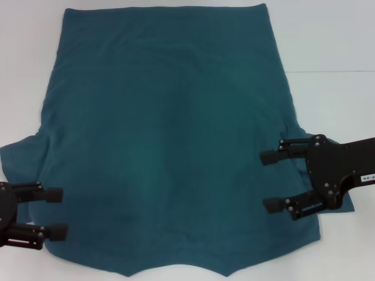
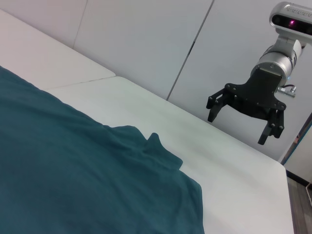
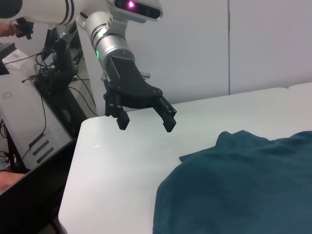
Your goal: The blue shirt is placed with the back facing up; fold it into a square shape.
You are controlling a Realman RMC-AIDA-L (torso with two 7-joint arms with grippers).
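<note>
- Head view: the shirt [image 1: 170, 146] lies spread flat on the white desk [image 1: 334, 41], filling most of the middle. Its straight hem is at the far edge, its curved collar edge at the near edge, so its long axis runs away from the robot. A short sleeve sticks out on each side near the pincers.
- Head view: the left pincer [image 1: 55, 213] is at the near left, its two fingers spread wide and pointing toward the shirt's left edge, tips over the cloth border. It holds nothing.
- Head view: the right pincer [image 1: 270, 181] is at the right, fingers wide apart and pointing inward over the shirt's right side by the sleeve. It holds nothing. Whether either pincer touches the cloth cannot be told here.
- Left wrist view: the shirt [image 2: 73, 170] covers the near part of the desk [image 2: 229, 170], with a rumpled sleeve at its edge. Beyond it the right pincer [image 2: 239, 124] hangs above the shirt's right side, fingers wide and pointing down, clear of the cloth. Pale wall panels [image 2: 146, 39] stand behind.
- Right wrist view: the shirt [image 3: 243, 185] lies on the desk [image 3: 117, 165], a sleeve bulging at its border. The left pincer [image 3: 146, 124] hangs above the shirt's left edge, fingers wide, pointing down, apart from the cloth. Beside the desk stand dark equipment and cables [image 3: 53, 78] in front of a wall [image 3: 263, 44].
</note>
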